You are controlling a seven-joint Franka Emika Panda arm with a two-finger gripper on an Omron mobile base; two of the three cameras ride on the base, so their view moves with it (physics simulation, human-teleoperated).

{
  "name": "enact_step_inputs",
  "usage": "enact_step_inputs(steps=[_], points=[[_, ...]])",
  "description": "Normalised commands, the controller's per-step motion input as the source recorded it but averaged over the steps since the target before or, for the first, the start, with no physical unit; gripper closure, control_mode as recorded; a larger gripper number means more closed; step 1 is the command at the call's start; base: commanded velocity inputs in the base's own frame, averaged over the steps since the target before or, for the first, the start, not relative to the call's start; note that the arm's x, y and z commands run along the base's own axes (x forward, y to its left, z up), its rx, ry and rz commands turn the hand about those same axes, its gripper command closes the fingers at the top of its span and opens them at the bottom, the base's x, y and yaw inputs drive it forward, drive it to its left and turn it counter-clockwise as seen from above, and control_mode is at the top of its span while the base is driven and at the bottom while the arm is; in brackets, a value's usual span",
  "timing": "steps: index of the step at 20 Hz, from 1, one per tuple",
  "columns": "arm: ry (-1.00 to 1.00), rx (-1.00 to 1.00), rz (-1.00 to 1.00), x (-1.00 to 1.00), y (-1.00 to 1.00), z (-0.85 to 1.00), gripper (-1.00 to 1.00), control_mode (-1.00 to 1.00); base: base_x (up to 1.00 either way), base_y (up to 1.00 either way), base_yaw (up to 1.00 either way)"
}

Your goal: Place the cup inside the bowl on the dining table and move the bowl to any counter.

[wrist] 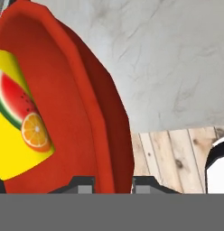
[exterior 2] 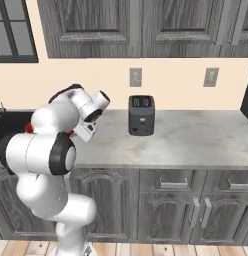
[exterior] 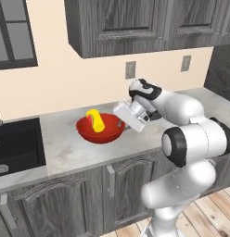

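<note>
Here, the end effector [wrist: 113, 182] clamps the rim of the red bowl [exterior: 100, 131], which sits on the grey stone counter [exterior: 75, 148] beside the sink [exterior: 17, 143], the yellow cup [exterior: 95, 120] leaning inside.

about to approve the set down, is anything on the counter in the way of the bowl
Nothing visible. The bowl, with the cup inside and its rim between the end effector fingertips, is over bare counter. The sink sits off to its left.
</note>
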Motion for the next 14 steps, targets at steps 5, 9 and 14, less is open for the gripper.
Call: enact_step_inputs(steps=[5, 9, 14], points=[[-0.04, 0.0, 0.0, 0.78, 0.0, -0.06, 1.0, -1.0, 0.0, 0.0, 0.0], [0.0, 0.0, 0.0, 0.63, 0.0, 0.0, 1.0, -1.0, 0.0, 0.0, 0.0], [0.01, 0.0, 0.0, 0.17, 0.0, -0.1, 1.0, -1.0, 0.0, 0.0, 0.0]])
